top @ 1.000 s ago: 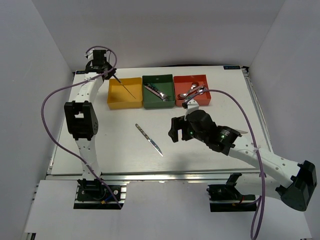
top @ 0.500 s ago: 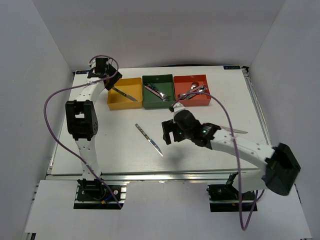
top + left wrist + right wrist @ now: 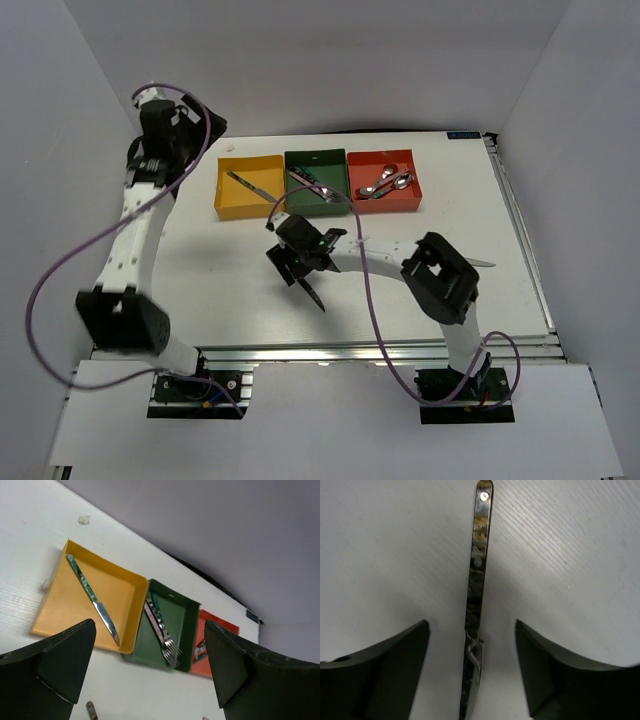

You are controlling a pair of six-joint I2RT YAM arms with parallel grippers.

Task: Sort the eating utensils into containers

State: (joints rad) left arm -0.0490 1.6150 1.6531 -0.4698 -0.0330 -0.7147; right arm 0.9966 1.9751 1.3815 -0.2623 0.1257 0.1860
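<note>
**Top and wrist views of the sorting scene.** The right gripper [image 3: 471,625] hangs low over the near middle of the table [image 3: 220,290]. Its fingers [image 3: 375,670] are apart, one on each side of a dark-handled knife [image 3: 477,580]. The knife lies flat between them, untouched (whether the tips meet the tabletop cannot be told).

The left gripper [image 3: 150,625] is raised at the far left, fingers spread wide with nothing between them.

Three boxes stand in a row along the far side:
- The yellow box [image 3: 235,205], on the left, holds a teal-handled knife [image 3: 92,600] lying diagonally.
- The green box [image 3: 335,165], in the middle, holds forks [image 3: 159,622].
- The red box [image 3: 400,203], on the right, holds spoons [image 3: 385,183].

A second loose knife [image 3: 480,264] lies on the table at the right, partly hidden by the right arm.
</note>
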